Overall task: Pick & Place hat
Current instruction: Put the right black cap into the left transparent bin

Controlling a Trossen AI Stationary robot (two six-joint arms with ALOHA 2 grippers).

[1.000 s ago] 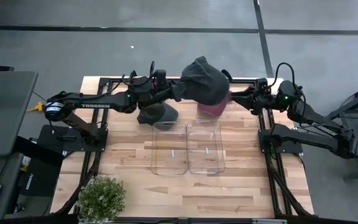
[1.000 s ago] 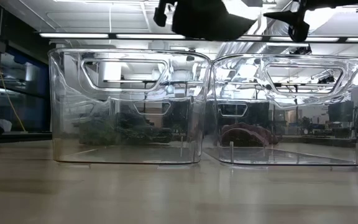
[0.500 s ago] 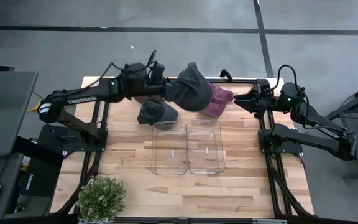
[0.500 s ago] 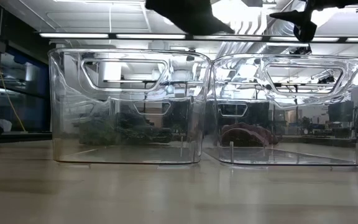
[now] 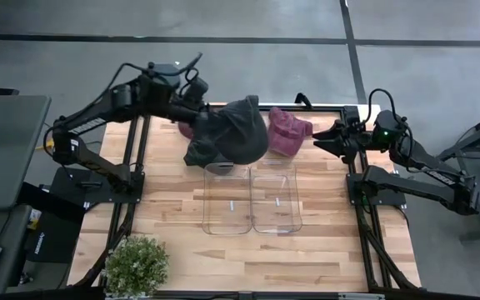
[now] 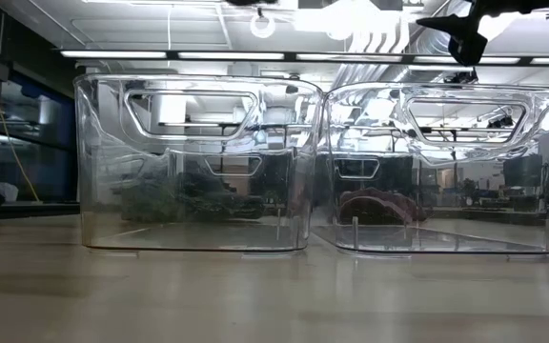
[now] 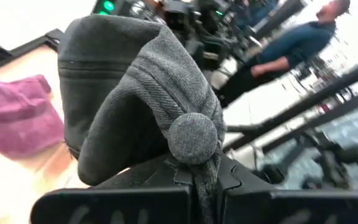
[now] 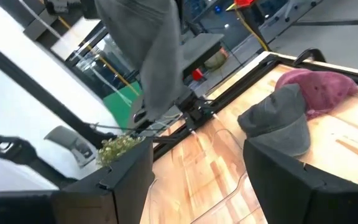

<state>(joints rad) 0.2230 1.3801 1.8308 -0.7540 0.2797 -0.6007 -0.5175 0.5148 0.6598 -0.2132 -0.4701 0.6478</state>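
Swinging back toward its own side, the left arm has carried the grey hat point(image 5: 233, 133) away from the middle of the table's far edge; a second ago the hat hung over the purple cap point(image 5: 288, 132), hiding most of it, and now it hangs above the far end of the left clear bin point(image 5: 226, 198), with the purple cap uncovered beside it. In the low view the dark shape that sat above the gap between the two bins has gone almost out of the top of the picture.

The left gripper point(image 7: 194, 186) is clamped on the hat, its fingers pinched just below the button at the crown, so the hat droops from that point with its opening hanging away from the wrist. The left bin lies just below and slightly nearer the table's front than the hat, its long side running front to back; the right clear bin point(image 5: 275, 197) touches it side by side. A second grey cap point(image 8: 278, 121) lies on the wood behind the left bin, probably partly under the hanging hat, though the overhead picture hides most of it.

The right gripper point(image 5: 322, 137) waits with its fingers spread and empty near the table's far right corner, the purple cap just beyond its tips. For the drop the left arm is clearly the nearer one.
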